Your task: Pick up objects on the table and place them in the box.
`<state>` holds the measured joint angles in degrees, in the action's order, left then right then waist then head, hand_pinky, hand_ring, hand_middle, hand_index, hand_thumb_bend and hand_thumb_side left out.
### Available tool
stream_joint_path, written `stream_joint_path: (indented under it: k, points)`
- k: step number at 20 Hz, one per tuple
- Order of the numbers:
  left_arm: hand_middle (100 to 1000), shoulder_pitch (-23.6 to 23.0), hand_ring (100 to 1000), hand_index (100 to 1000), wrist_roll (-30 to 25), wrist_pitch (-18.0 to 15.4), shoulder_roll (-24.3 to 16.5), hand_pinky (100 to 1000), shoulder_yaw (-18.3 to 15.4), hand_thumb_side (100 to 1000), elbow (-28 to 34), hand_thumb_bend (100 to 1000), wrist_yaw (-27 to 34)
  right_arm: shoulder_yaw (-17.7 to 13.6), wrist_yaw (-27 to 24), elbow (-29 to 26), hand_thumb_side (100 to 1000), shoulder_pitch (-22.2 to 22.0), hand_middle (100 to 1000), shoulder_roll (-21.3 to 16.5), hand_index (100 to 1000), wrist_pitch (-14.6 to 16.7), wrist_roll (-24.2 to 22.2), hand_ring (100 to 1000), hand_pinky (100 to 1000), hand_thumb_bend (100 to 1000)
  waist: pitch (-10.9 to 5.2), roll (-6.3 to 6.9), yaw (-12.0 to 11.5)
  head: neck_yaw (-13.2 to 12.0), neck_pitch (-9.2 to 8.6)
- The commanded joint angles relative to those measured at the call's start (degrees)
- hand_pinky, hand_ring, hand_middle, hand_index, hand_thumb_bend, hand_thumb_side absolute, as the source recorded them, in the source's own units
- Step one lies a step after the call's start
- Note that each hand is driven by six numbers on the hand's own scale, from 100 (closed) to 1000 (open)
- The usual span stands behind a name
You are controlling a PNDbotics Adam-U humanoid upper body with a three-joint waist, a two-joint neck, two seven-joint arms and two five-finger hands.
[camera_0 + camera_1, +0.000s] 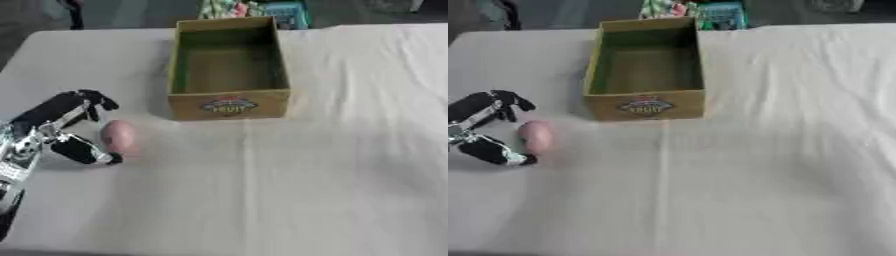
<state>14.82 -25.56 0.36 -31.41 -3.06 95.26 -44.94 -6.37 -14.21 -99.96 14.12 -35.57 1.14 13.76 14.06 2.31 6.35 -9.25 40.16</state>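
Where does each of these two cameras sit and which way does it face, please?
Left eye view: in the robot's head, looking down at the white table; the left hand shows at the left edge, fingers open around a pink object.
Right eye view: beside it in the head, facing the same way; the same hand sits closer to the left edge.
Shared: both show the hand, the pink object and the yellow box; the right hand shows in neither.

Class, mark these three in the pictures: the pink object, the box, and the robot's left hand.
pink object [118, 136], left eye view, its middle.
box [229, 104], left eye view, its near front wall.
left hand [54, 125], left eye view, its palm.
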Motion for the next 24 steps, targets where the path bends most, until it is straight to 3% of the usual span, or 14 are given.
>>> stream_joint_path:
  k: [1, 2, 3, 4, 5, 6, 7, 9, 12, 18, 24]
  points:
    - [662, 1.01, 582, 770, 0.57, -0.47, -0.76, 627, 0.4, 168, -0.48, 601, 0.7, -0.63, -0.2, -0.99, 276, 0.63, 713, -1.13, 841, 0.11, -0.14, 709, 643, 100, -0.84, -0.22, 0.11, -0.23, -0.63]
    - [640, 1.11, 564, 749, 0.56, -0.66, -0.7, 617, 0.51, 137, -0.72, 530, 1.1, -0.63, -0.2, -0.99, 277, 0.65, 713, -1.13, 841, 0.11, -0.15, 709, 642, 100, -0.84, -0.23, 0.12, -0.23, -0.64]
    - [640, 1.19, 564, 749, 0.65, -0.75, -0.68, 617, 0.57, 137, -0.9, 530, 1.41, -0.63, -0.21, -0.98, 277, 0.66, 713, -1.12, 841, 0.11, -0.14, 709, 642, 100, -0.84, -0.23, 0.12, -0.24, -0.65]
    - [586, 1.3, 516, 695, 0.97, -0.73, -0.66, 588, 0.53, 100, -0.99, 351, 1.68, -0.64, -0.21, -0.97, 276, 0.65, 713, -1.12, 841, 0.1, -0.13, 709, 642, 100, -0.84, -0.23, 0.12, -0.25, -0.65]
    - [577, 1.39, 509, 686, 1.55, -0.55, -0.66, 584, 0.47, 100, -1.05, 318, 1.94, -0.65, -0.21, -0.96, 276, 0.64, 713, -1.12, 841, 0.1, -0.13, 709, 642, 100, -0.85, -0.23, 0.12, -0.25, -0.65]
    - [510, 1.51, 453, 613, 2.31, -0.27, -0.68, 552, 0.37, 100, -1.05, 118, 2.11, -0.65, -0.21, -0.95, 276, 0.62, 713, -1.12, 840, 0.1, -0.12, 709, 642, 100, -0.85, -0.22, 0.11, -0.25, -0.64]
    - [510, 1.62, 453, 613, 3.33, 0.08, -0.71, 552, 0.31, 100, -1.0, 118, 2.24, -0.66, -0.22, -0.94, 276, 0.61, 713, -1.11, 840, 0.1, -0.12, 709, 642, 100, -0.86, -0.21, 0.12, -0.26, -0.64]
    - [422, 1.96, 364, 513, 5.18, 0.5, -0.84, 503, 0.22, 100, -0.77, 100, 2.52, -0.64, -0.23, -0.94, 276, 0.63, 712, -1.12, 840, 0.11, -0.13, 709, 642, 100, -0.87, -0.19, 0.11, -0.23, -0.64]
    - [382, 2.88, 328, 476, 7.34, 0.96, -1.17, 484, -0.35, 100, 0.29, 100, 2.72, -0.63, -0.24, -0.91, 277, 0.61, 712, -1.16, 840, 0.09, -0.14, 709, 642, 100, -0.91, -0.21, 0.06, -0.17, -0.62]
    - [388, 9.36, 330, 489, 10.39, 3.27, -2.25, 487, -2.61, 100, 4.67, 100, 0.96, -0.53, -0.3, -0.83, 277, 0.45, 712, -1.18, 840, 0.06, -0.2, 709, 642, 100, -1.26, -0.33, 0.0, -0.16, -0.44]
    - [407, 19.91, 351, 510, 11.32, 3.11, -0.52, 500, 1.28, 100, -0.38, 100, -2.74, -0.06, -0.42, -0.73, 276, 0.66, 712, -1.01, 840, -0.05, -0.67, 709, 642, 100, -1.52, -0.39, 0.62, -0.62, -0.48]
